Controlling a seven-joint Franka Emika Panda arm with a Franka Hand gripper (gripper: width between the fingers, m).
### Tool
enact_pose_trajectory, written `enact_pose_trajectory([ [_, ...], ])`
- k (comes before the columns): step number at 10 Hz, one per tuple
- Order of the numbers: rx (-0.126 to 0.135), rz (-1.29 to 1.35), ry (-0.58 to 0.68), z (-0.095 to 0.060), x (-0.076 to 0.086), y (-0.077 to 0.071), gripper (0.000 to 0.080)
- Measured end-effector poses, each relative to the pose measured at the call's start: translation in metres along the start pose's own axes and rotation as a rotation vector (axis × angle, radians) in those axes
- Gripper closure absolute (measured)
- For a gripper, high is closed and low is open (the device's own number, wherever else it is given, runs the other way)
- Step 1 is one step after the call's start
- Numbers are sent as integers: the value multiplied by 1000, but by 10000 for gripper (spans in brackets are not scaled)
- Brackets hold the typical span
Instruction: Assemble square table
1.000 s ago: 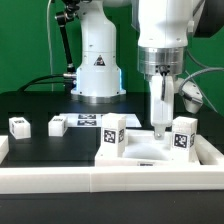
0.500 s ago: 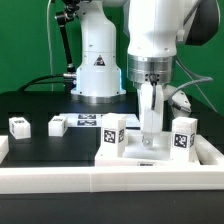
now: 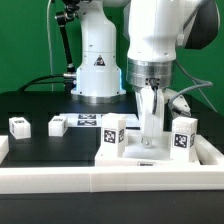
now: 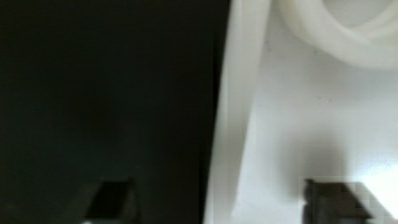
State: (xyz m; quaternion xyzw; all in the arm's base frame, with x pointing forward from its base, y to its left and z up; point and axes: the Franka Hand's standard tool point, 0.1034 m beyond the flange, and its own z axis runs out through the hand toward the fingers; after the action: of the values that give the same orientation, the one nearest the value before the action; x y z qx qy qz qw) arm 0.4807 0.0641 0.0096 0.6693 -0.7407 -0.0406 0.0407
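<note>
While the matte black desk [image 3: 45, 150] spreads behind, the smooth white square slab [image 3: 135, 153] lies flat at its front, two boxy tagged leg blocks [image 3: 113, 132] upright on it; the pincer [image 3: 150, 128] stands parted astride the slab's straight rim, one dark finger [image 4: 111, 200] clear of it
</note>
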Motion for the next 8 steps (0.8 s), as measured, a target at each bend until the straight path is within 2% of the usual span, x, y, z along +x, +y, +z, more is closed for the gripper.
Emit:
enact_pose_trajectory([
  [1,0,0,0,0,0,0,455],
  [2,-1,0,0,0,0,0,634],
  [3,7,-2,1,-1,0,-1,720],
  [8,11,-4,1,-1,0,-2,720],
])
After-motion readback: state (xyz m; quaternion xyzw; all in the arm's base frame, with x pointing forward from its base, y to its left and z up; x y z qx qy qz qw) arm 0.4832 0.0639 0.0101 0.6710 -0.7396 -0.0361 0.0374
